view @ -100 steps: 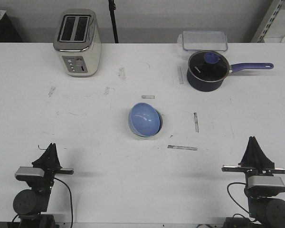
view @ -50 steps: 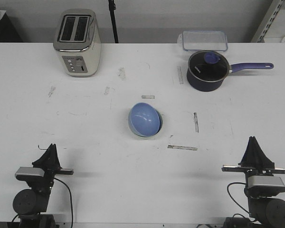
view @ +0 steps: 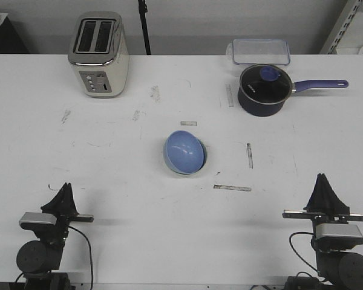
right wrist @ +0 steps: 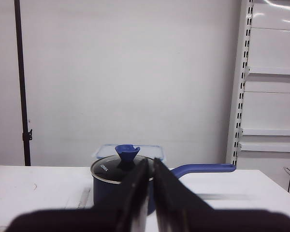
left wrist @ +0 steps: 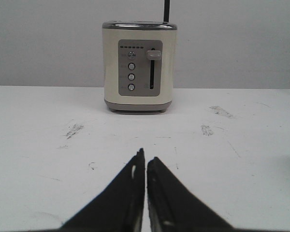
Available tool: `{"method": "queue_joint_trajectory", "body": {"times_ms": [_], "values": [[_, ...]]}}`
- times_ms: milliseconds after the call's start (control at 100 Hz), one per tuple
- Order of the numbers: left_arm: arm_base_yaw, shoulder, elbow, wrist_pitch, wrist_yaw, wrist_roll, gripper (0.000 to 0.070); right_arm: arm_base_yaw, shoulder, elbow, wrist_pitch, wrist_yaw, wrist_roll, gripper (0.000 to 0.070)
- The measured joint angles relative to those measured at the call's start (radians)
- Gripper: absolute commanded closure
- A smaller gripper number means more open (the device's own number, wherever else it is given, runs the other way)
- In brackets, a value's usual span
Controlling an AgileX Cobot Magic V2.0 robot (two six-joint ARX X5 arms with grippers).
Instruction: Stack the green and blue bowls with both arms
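The periwinkle blue bowl (view: 185, 151) lies at the middle of the table, tilted. A thin pale green rim (view: 165, 158) shows along its right and lower edge, so the green bowl seems to sit under it, mostly hidden. My left gripper (view: 65, 186) rests at the front left, far from the bowls, shut and empty; in the left wrist view (left wrist: 145, 158) its jaws are closed together. My right gripper (view: 322, 178) rests at the front right, also shut and empty, as the right wrist view (right wrist: 151, 161) shows. Neither wrist view shows the bowls.
A cream toaster (view: 98, 54) stands at the back left, also in the left wrist view (left wrist: 139, 66). A dark blue saucepan (view: 264, 89) with a lid and long handle stands at the back right, a clear lidded container (view: 261, 51) behind it. Tape strips (view: 232, 188) lie near the bowls.
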Motion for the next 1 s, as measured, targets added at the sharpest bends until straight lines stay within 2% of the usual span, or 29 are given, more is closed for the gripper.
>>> {"method": "queue_joint_trajectory", "body": {"times_ms": [490, 630, 690, 840, 1000], "values": [[0.000, 0.000, 0.000, 0.000, 0.000, 0.000, 0.0697, 0.000, 0.000, 0.000, 0.000, -0.001, 0.000, 0.0696], [0.000, 0.000, 0.000, 0.000, 0.000, 0.000, 0.0698, 0.013, -0.031, -0.041, 0.009, -0.080, 0.000, 0.0696], [0.000, 0.000, 0.000, 0.000, 0.000, 0.000, 0.0697, 0.034, -0.055, -0.081, 0.008, -0.084, 0.000, 0.0696], [0.000, 0.000, 0.000, 0.000, 0.000, 0.000, 0.0698, 0.078, -0.126, -0.196, -0.005, -0.078, 0.000, 0.0696], [0.000, 0.000, 0.000, 0.000, 0.000, 0.000, 0.0697, 0.099, -0.144, -0.267, 0.000, -0.029, 0.020, 0.0696]]}}
